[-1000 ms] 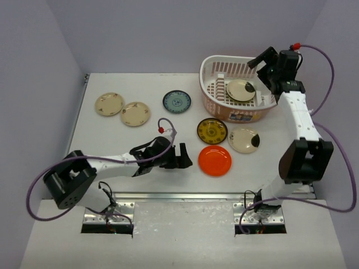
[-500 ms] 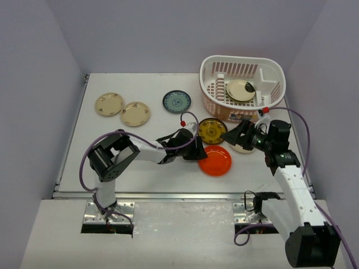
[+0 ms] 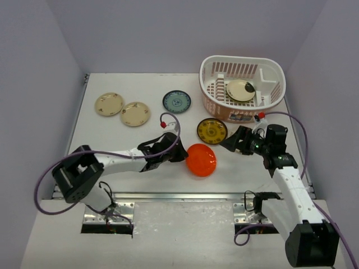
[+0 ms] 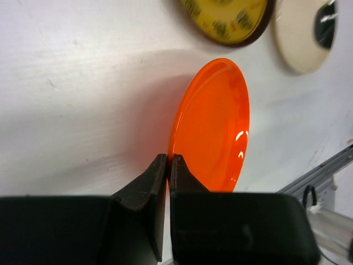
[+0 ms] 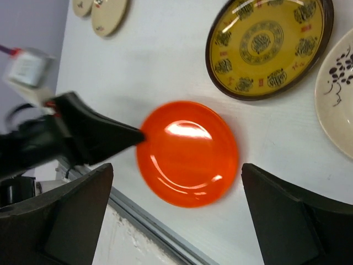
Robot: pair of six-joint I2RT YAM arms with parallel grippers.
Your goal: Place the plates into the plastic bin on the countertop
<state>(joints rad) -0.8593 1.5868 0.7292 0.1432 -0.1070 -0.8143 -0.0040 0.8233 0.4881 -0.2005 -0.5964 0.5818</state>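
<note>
Left pincer (image 4: 167, 161) pinches the orange plate (image 4: 212, 124) by its rim, plate tilted up, near middle of the desk (image 3: 140, 89); plastic bin (image 3: 206, 84) far right. Risk: thin rim hold, so the plate may pivot or slip.

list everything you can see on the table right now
orange plate: 1, orange, front centre, tilted up on its edge
brown-gold plate: 1, yellow with dark rim, flat, just behind the orange plate
blue plate: 1, blue patterned, back centre
cream floral plates: 2, cream, back left, side by side
dark-patch plate: 1, cream, right of the brown-gold plate
binned plate: 1, pale, inside the plastic bin
plastic bin: 1, white and pink, back right
countertop: 1, white-grey
left hand: 1, black, pinching the orange plate's rim
right hand: 1, black, open, above the dark-patch plate
</note>
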